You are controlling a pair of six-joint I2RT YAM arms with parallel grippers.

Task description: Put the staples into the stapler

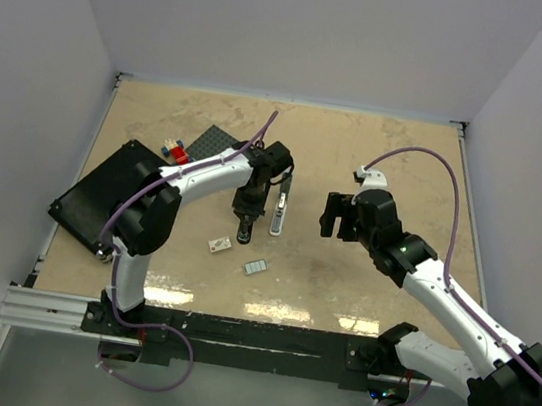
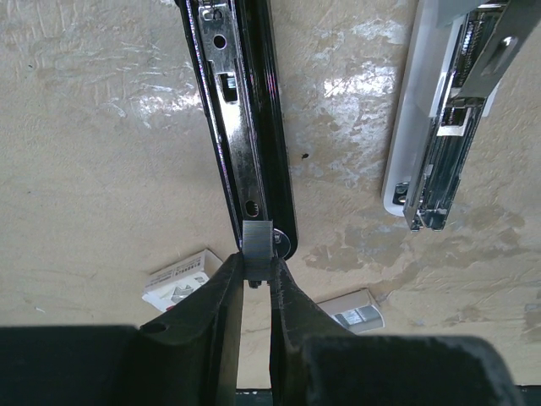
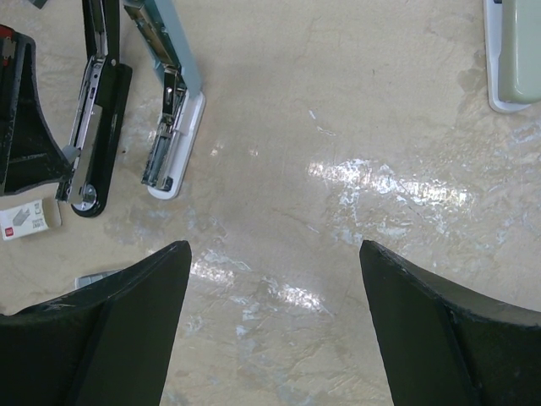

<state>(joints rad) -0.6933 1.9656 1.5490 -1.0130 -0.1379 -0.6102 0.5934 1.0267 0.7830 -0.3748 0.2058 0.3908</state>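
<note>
Two roles: left gripper (image 2: 256,271) holds a strip of staples over the near tip of the black stapler (image 2: 245,127); the wide-open, empty right gripper (image 3: 272,254) waits.

The table (image 1: 362,276) has a beige, marbled top with glossy patches near its near edge. A black tray (image 1: 100,194) lies askew at the left edge. Beyond it, towards the far-left corner, lie a dark grey plate (image 1: 214,142) and some small red, blue and white bricks (image 1: 173,151) just beside it. Near the middle a black stapler (image 2: 245,127) lies opened out, with a white stapler (image 1: 277,214), also open, just to its right. Nearer the near edge lie a small white box (image 1: 221,245) and, to its right, another small box, apart from it.
</note>
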